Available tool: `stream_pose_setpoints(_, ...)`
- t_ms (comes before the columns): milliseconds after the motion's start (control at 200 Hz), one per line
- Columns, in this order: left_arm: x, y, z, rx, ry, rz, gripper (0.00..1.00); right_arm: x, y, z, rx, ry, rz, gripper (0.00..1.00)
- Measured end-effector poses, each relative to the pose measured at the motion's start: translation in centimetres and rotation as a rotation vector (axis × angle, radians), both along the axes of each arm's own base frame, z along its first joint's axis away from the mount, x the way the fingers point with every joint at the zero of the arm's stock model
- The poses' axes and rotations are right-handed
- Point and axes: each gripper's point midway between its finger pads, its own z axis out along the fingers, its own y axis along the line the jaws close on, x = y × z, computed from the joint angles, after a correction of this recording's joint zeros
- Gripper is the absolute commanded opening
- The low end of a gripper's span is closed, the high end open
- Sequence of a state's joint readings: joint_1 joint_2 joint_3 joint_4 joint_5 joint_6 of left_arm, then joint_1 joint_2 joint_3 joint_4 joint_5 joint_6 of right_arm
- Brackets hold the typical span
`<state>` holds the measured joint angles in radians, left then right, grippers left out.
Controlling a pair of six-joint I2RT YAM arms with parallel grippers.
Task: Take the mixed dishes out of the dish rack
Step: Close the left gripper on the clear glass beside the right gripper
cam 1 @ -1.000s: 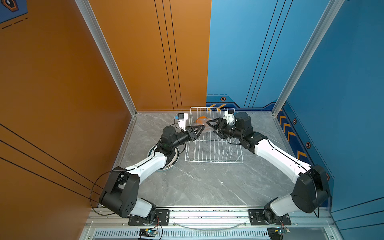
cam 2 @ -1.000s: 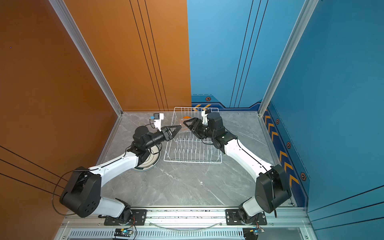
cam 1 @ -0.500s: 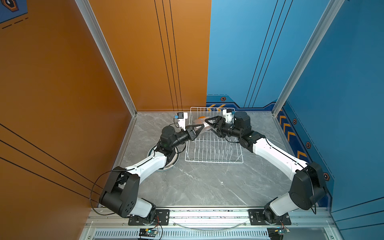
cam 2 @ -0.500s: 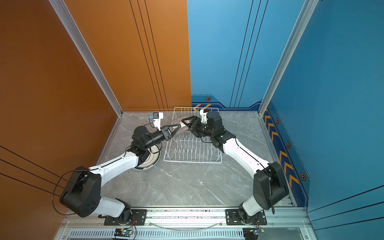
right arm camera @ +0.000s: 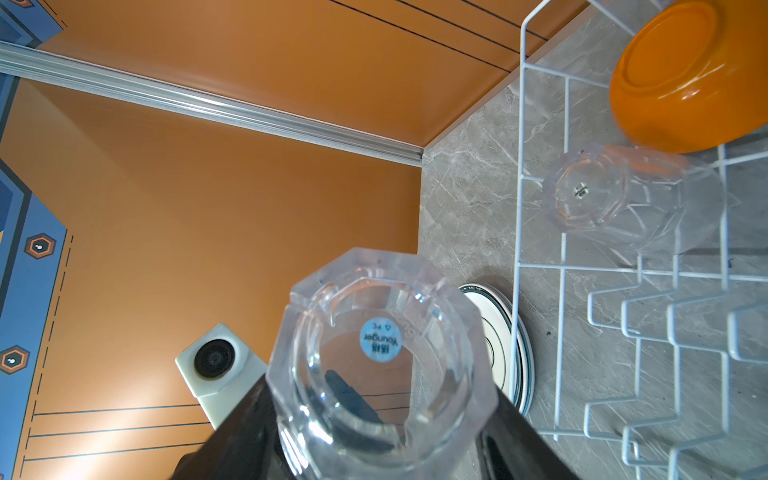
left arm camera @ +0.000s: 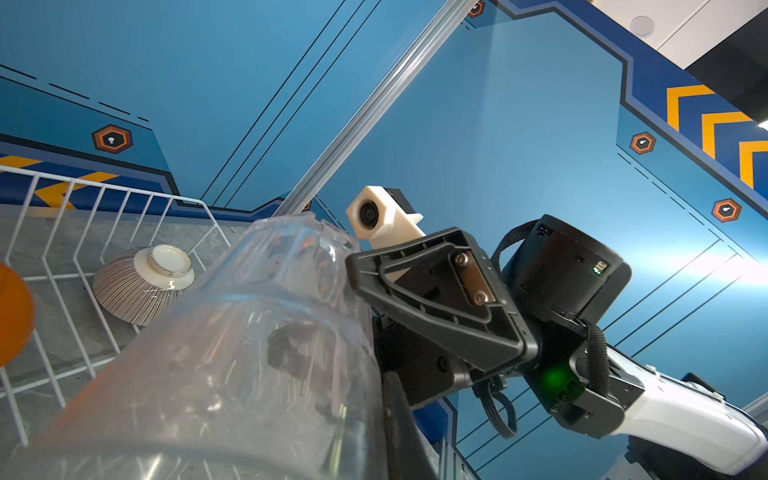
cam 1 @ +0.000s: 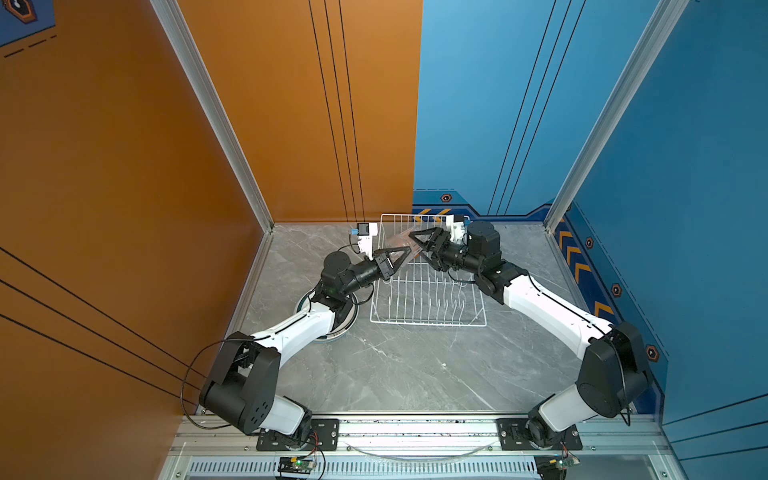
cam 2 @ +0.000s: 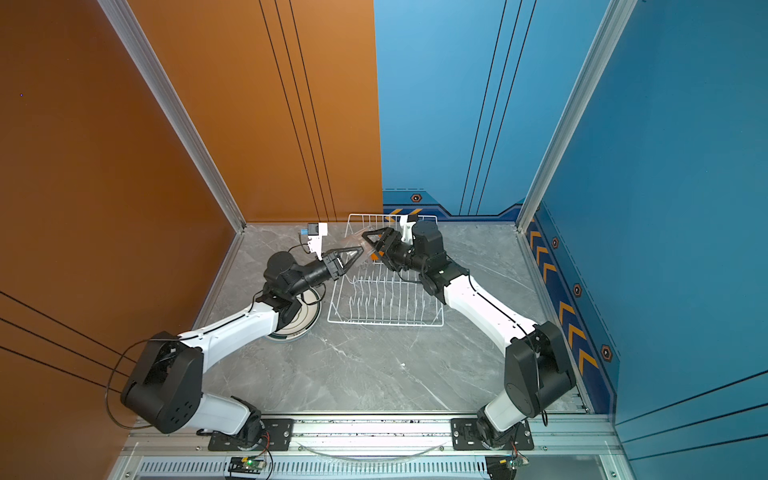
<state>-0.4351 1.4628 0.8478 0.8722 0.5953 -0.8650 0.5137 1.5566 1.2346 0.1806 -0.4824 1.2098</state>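
Mid-air handover above the rack's (cam 1: pixel 424 295) far left corner: right gripper (cam 1: pixel 415 245) clasps the glass (right arm camera: pixel 380 332) round its body, jaws spread wide on it, while left gripper (cam 1: pixel 406 255) pinches the rim wall, one finger inside, jaws nearly closed, presumably to carry it out to the table (cam 1: pixel 415 374).

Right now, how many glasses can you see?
2. One glass is held by the left end effector and right end effector; the other glass lies in the rack by the orange bowl. More may be hidden.
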Motion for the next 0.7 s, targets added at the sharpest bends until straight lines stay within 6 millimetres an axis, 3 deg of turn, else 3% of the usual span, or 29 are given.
stream_pose_setpoints(350, 0.9, 0.5, -0.8, 0.014, 0.018, 0.034, 0.00, -0.8, 1.0, -0.5, -0.035, -0.018, 0.024, 0.96)
stream_pose_setpoints(701, 1.7, 1.4, -2.0, 0.028, 0.057, 0.074, 0.00, -0.9, 1.1, -0.6, -0.050, -0.031, 0.027, 0.98)
